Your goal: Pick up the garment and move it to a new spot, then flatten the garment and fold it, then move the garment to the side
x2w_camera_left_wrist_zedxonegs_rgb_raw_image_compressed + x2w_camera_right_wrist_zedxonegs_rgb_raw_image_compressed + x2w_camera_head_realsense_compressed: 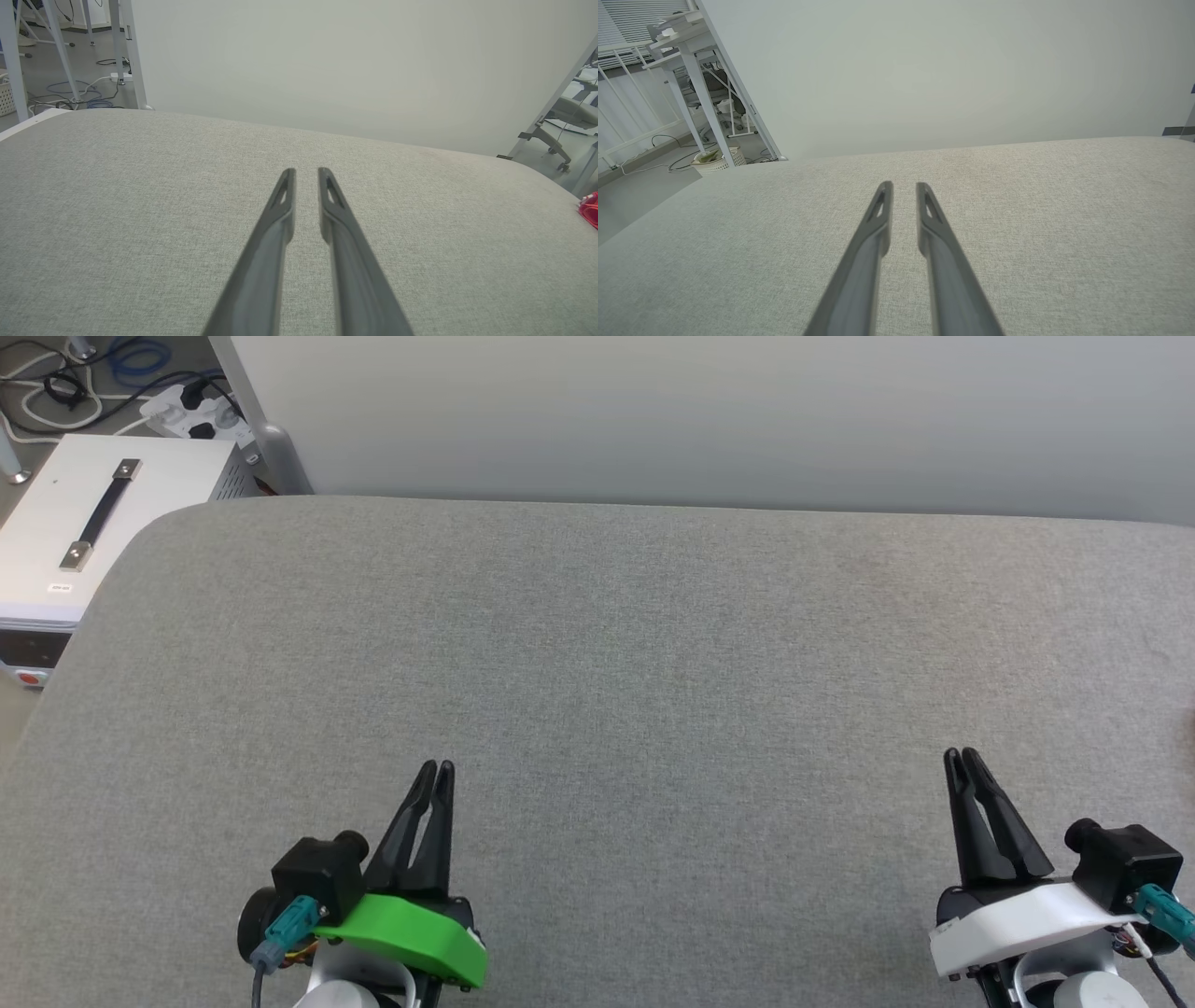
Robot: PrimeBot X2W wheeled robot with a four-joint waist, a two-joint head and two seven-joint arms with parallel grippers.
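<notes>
A small strip of the red garment (589,210), with a bit of white at its top, peeks in at the far right edge of the left wrist view, lying on the grey fabric table (597,663); the rest of it is out of view. My left gripper (437,767) hovers at the lower left of the table, its fingers a narrow gap apart with nothing between them (306,171). At the lower right, my right gripper (962,754) stands the same way, narrowly open and empty (903,185). Both point toward the far edge.
A pale wall panel (709,420) rises right behind the table's far edge. Off the left corner stands a white box with a black handle (93,523), with a power strip and cables (191,415) on the floor. A white basket (714,161) sits by desk legs.
</notes>
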